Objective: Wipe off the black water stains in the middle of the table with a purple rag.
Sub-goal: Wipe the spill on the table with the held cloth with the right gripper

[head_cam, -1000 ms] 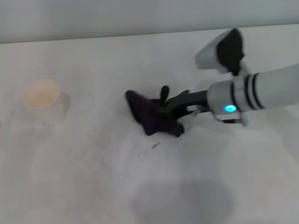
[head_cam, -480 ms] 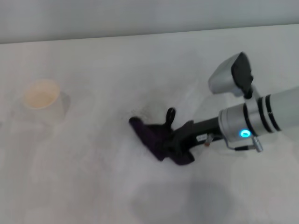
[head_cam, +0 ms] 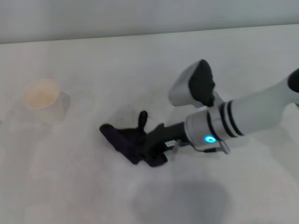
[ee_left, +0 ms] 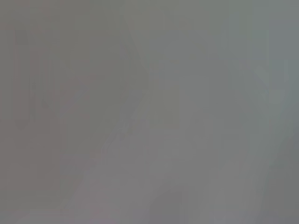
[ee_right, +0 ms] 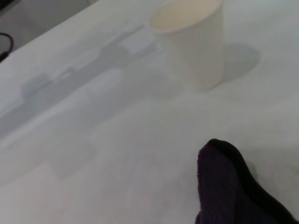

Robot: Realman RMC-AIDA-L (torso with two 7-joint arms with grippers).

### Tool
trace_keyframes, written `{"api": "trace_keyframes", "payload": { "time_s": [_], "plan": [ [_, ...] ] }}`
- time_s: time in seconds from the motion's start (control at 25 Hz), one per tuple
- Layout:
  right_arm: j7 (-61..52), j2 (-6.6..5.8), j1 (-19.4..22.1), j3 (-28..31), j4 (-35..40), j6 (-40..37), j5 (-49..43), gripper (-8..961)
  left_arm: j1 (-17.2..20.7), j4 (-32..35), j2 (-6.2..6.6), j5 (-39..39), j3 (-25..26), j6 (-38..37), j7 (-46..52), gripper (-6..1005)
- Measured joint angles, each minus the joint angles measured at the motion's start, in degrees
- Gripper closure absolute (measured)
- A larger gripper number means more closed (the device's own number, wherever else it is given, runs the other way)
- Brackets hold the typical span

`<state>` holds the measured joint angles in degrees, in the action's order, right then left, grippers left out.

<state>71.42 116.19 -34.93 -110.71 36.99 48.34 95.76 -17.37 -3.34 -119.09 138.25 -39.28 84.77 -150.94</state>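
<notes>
My right gripper [head_cam: 148, 140] is shut on the purple rag [head_cam: 122, 142] and presses it flat on the white table [head_cam: 93, 74], left of the middle. The rag's dark edge also shows in the right wrist view [ee_right: 229, 186]. One black finger [head_cam: 142, 119] sticks up behind the rag. The small round black spot is not visible; the rag may cover it. The left gripper is out of the head view, and the left wrist view shows only grey blur.
A white paper cup [head_cam: 43, 100] stands at the left of the table; it also shows in the right wrist view [ee_right: 194, 42], ahead of the rag. A broad grey shadow [head_cam: 182, 198] lies on the table near the front edge.
My right arm has dragged the rag across the table, first toward me and right, then left. The faint mark seen near the rag one second ago no longer shows.
</notes>
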Motion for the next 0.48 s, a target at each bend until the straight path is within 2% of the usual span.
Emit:
{"api": "trace_keyframes", "payload": {
  "time_s": [0.12,0.24,0.48],
  "plan": [
    [0.0,0.02,-1.9,-2.6,0.0,-5.1,1.5,868,-0.3,0.0,0.00,0.0,0.0,-0.2,0.5,138],
    [0.0,0.00,-3.0,-2.6,-0.1,-8.6,1.6,869,-0.5,0.3,0.00,0.0,0.0,-0.6,0.7,138],
    [0.0,-0.83,-3.7,1.6,-2.1,-12.0,0.7,870,-0.4,0.7,0.00,0.0,0.0,-0.6,1.3,138]
  ]
}}
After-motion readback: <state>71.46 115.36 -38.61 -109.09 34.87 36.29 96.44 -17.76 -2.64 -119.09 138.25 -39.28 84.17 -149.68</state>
